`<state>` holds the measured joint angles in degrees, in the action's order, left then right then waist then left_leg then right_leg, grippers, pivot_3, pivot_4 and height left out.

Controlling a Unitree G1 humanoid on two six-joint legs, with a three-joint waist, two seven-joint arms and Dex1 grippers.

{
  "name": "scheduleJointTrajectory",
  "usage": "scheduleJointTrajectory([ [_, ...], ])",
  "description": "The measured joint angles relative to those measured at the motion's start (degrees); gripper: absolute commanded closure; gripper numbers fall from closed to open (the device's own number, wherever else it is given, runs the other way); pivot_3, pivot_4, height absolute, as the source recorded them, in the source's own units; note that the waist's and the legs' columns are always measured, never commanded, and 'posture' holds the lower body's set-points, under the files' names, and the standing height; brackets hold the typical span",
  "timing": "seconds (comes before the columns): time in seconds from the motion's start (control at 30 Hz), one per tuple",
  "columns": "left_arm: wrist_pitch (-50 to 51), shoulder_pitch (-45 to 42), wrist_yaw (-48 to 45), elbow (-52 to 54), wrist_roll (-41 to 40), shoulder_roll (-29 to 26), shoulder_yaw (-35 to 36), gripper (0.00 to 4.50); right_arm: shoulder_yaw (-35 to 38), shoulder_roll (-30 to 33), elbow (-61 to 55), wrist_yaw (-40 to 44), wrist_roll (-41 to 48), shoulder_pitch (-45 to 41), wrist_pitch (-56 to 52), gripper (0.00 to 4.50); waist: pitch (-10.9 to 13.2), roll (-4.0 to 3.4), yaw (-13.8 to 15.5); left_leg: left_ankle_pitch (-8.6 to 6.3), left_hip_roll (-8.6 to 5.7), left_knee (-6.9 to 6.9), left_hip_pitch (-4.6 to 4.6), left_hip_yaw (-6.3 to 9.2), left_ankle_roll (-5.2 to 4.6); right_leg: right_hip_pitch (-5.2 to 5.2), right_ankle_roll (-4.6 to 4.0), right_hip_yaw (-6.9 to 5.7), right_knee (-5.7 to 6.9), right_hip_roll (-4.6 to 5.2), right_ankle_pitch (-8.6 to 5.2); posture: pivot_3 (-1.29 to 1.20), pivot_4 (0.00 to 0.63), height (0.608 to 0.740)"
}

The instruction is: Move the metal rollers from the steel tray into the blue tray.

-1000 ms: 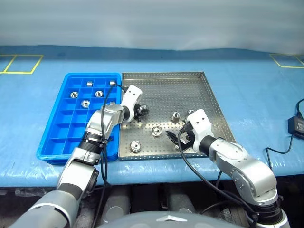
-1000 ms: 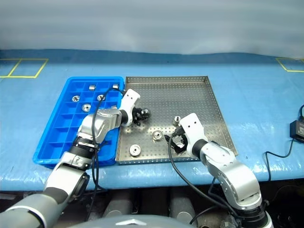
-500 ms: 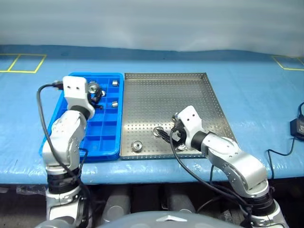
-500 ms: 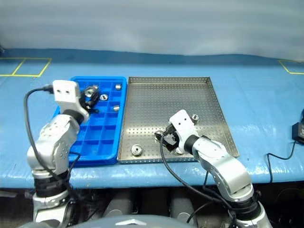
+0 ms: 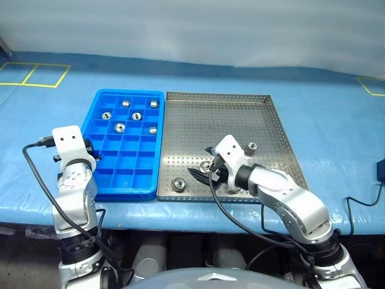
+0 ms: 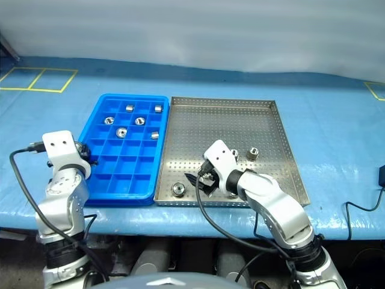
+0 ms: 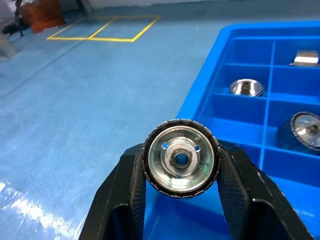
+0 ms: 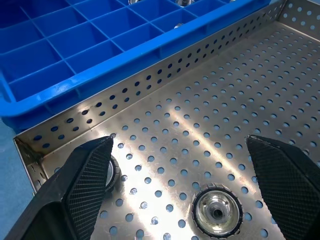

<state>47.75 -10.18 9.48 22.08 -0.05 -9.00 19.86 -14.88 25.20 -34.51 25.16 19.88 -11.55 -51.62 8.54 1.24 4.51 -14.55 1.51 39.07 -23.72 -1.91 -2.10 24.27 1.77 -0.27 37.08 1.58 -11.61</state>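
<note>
Where perforated, steel tray shiny.

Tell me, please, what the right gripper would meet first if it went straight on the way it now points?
Probably the steel tray's perforated rim or the blue tray; the metal roller on the steel tray floor lies below the gripper's path. Depth is uncertain.

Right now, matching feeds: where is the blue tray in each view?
Left eye: blue tray left of centre, beside the steel tray.
Right eye: blue tray left of centre.
Left wrist: blue tray behind the gripped metal roller.
Right wrist: blue tray beyond the steel tray's perforated rim.
Shared landmark: its compartment grid.
</note>
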Motion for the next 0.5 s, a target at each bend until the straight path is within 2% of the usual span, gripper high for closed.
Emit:
scheduleJointTrajectory([
  [0.4, -1.8, -6.1, -2.0, -5.3, -1.4, -0.2, -0.4, 2.81, 0.2, 0.0, -1.9, -0.6, 0.2, 2.2, 0.0, 0.0, 0.0, 0.0, -0.6, 0.0, 0.0, -0.01, -0.02, -0.01, 0.0, 0.01, -0.04, -0.01, -0.05, -0.01, 0.01, 0.13, 0.15, 0.74],
  [0.5, -0.4, -6.4, -1.8, -6.6, -1.7, 0.1, -0.1, 1.77, 0.3, 0.0, -1.9, -1.5, 0.0, 2.5, 0.0, 0.0, 0.0, 0.01, -0.9, 0.0, 0.01, -0.01, -0.05, -0.01, -0.01, 0.02, -0.02, -0.01, -0.06, -0.02, 0.01, 0.13, 0.15, 0.74],
])
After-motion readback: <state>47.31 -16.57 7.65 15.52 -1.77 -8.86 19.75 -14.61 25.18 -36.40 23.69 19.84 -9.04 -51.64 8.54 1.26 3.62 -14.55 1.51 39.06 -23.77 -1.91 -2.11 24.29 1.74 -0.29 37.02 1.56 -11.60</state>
